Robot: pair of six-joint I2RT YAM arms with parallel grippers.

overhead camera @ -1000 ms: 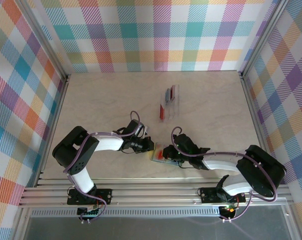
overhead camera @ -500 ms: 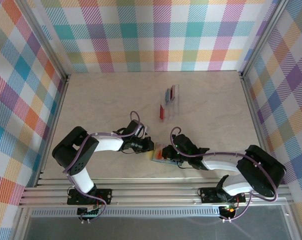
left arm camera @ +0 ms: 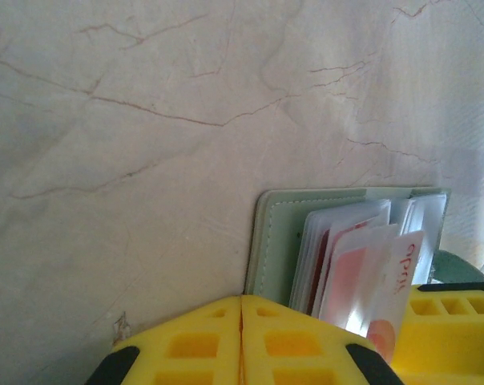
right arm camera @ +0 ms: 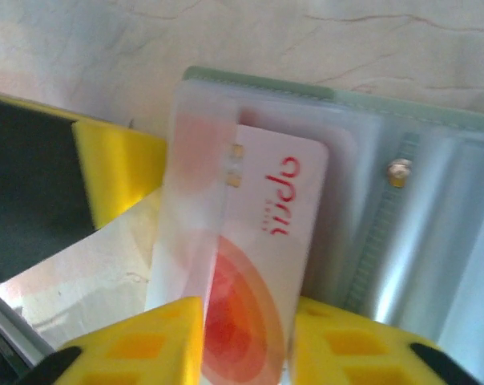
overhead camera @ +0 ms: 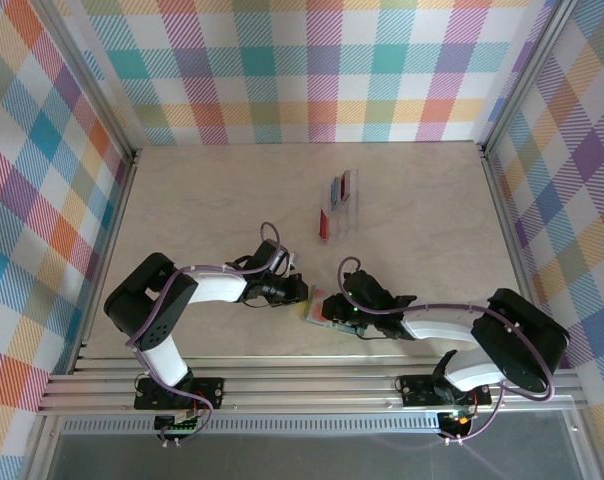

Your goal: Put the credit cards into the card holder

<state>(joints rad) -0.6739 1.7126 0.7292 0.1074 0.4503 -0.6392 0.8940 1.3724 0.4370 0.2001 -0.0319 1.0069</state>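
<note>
The sage-green card holder (overhead camera: 320,312) lies open on the table between both grippers. In the right wrist view its green edge (right arm camera: 418,120) and clear inner pockets show. My right gripper (right arm camera: 246,345) is opening around the pale card with the orange-red round mark (right arm camera: 266,241), whose far end sits inside a clear pocket. My left gripper (left arm camera: 242,337) is shut, its yellow fingertips pressed together at the holder's near-left corner (left arm camera: 274,241); the pale card (left arm camera: 390,281) shows beside them. A red card (overhead camera: 323,222) and a blue card (overhead camera: 334,190) stand farther back.
The clear plastic rack (overhead camera: 342,205) holding the red and blue cards stands mid-table beyond the grippers. Plaid walls enclose the marble-patterned tabletop (overhead camera: 212,200) on three sides. A metal rail (overhead camera: 302,385) runs along the near edge by the arm bases.
My right gripper has edged left toward the card holder, sliding the pale card farther into it. The left arm has stayed put.
</note>
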